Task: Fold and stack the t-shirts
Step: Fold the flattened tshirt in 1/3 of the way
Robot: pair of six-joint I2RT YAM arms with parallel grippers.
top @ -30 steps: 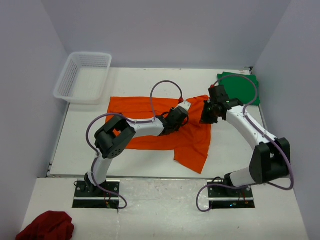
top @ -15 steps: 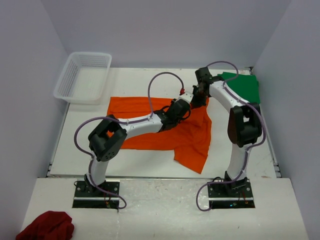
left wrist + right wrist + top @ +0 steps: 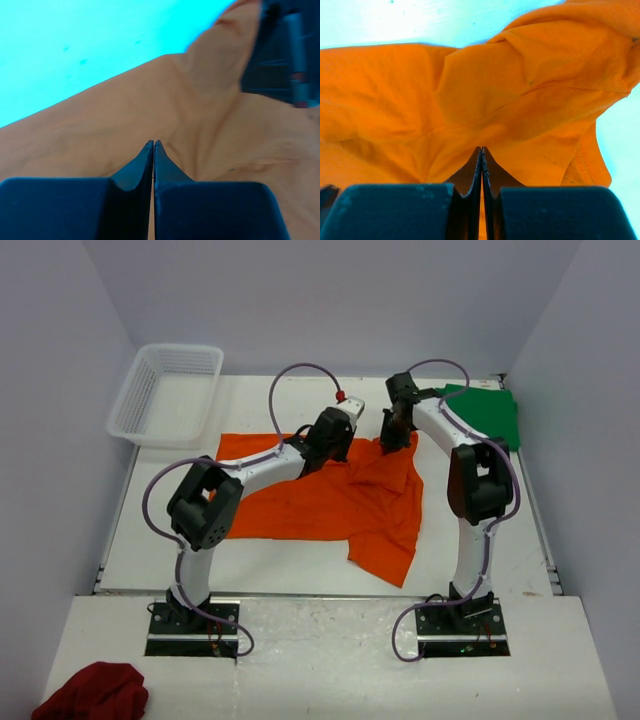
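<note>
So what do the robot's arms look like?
The left arm and right arm are white tubes with chunky black joints, on flat black base plates. A thin purple cable loops along each, and the left one carries a little red bit. The left gripper and right gripper have dark fingers tapering to points.
</note>
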